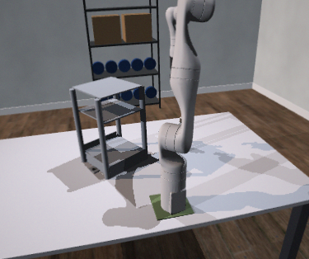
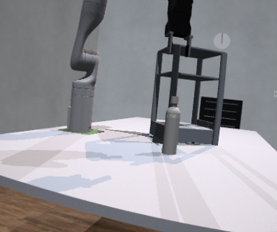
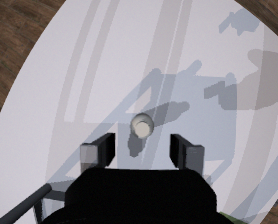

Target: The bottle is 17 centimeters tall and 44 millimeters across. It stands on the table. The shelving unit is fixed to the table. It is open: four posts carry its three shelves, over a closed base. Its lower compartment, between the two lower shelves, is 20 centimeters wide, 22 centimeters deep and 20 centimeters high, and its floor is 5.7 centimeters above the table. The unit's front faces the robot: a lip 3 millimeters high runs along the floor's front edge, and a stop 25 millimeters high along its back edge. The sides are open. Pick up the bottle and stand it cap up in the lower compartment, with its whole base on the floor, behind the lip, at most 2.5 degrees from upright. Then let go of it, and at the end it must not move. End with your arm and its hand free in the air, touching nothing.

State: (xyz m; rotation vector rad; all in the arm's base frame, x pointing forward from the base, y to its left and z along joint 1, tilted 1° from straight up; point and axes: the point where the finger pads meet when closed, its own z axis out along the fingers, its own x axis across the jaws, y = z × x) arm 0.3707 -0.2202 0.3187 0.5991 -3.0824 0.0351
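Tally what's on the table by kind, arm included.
Bottle: 1
Shelving unit: 1
Arm: 1, its open fingers holding nothing
Green base plate: 1
Total: 4

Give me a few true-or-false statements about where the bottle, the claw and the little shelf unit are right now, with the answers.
1. The bottle stands upright on the table. True.
2. The gripper is clamped on the bottle. False: it is open, empty and high above it.
3. The bottle is already inside the shelving unit. False: it stands on the table in front of the unit.
4. Seen from the wrist camera, the bottle's cap lies between the two fingers. True.
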